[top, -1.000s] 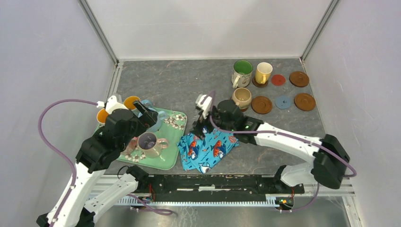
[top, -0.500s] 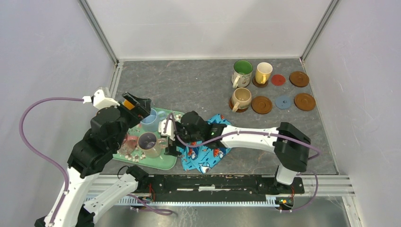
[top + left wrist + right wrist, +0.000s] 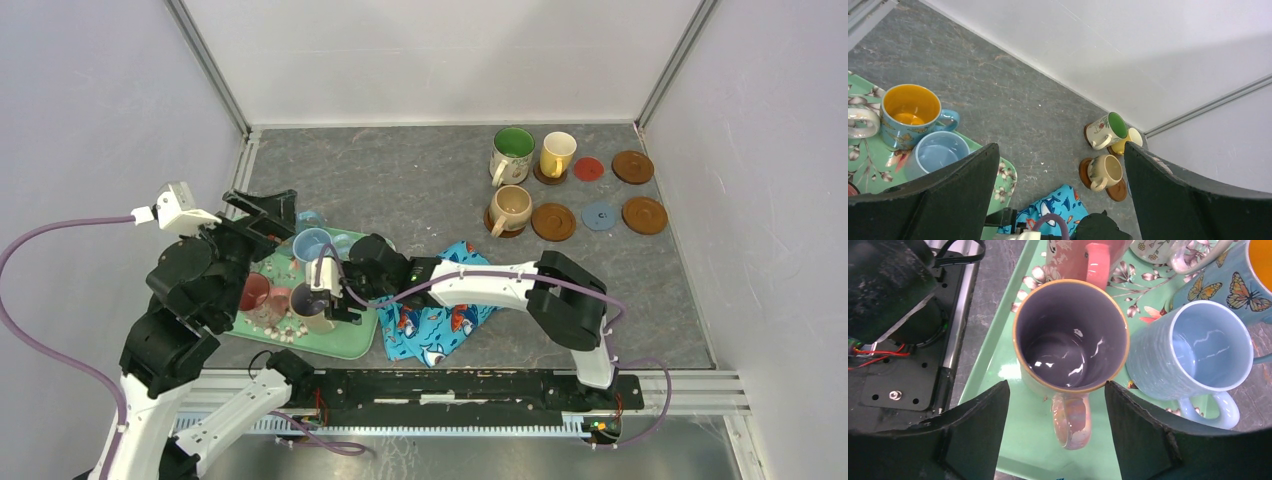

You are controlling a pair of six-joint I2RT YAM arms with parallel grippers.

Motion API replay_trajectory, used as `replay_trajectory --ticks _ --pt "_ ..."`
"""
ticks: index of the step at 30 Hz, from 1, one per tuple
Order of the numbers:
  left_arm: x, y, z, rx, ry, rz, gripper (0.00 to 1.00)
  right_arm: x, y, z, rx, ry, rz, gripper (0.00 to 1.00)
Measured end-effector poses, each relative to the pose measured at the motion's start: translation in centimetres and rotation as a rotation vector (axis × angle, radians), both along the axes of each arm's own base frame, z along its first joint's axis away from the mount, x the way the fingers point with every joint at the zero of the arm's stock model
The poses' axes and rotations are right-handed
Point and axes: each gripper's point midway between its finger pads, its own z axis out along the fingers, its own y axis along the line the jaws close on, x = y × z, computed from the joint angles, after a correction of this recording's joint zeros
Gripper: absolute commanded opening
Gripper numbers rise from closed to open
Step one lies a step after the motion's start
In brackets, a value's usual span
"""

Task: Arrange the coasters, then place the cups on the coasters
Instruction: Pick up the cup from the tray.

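My right gripper (image 3: 1057, 440) hangs open over the green tray (image 3: 352, 340), its jaws on either side of the handle of the lilac-lined cup (image 3: 1071, 335) without touching it. A light blue cup (image 3: 1198, 350), a pink cup (image 3: 1083, 257) and an orange-lined butterfly cup (image 3: 908, 112) share the tray. My left gripper (image 3: 272, 212) is raised open and empty at the tray's far left. At the back right, the green-inside cup (image 3: 512, 152), yellow cup (image 3: 557, 152) and beige cup (image 3: 512, 207) sit on coasters. A red coaster (image 3: 588, 168), blue-grey coaster (image 3: 599, 215) and brown coasters (image 3: 553, 221) lie bare.
A blue fish-print cloth (image 3: 440, 320) lies crumpled right of the tray, under my right forearm. The black base rail (image 3: 460, 385) runs along the near edge, and white walls close in the left, back and right sides.
My right arm swung left from over the cloth to the tray and dropped around the lilac-lined cup's handle, jaws narrowing slightly. My left arm lifted and drew back to the left.
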Motion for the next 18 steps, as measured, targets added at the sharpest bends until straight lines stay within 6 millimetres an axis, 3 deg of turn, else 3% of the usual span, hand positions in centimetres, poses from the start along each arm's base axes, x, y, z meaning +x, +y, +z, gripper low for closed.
replay_trajectory --ticks 14,18 --pt "0.1 0.2 0.4 0.002 -0.019 0.009 1.0 0.7 0.0 -0.9 -0.032 -0.018 -0.025 0.64" --pt "0.2 0.1 0.3 0.002 -0.019 0.009 1.0 0.7 -0.1 -1.8 -0.048 -0.016 -0.026 0.57"
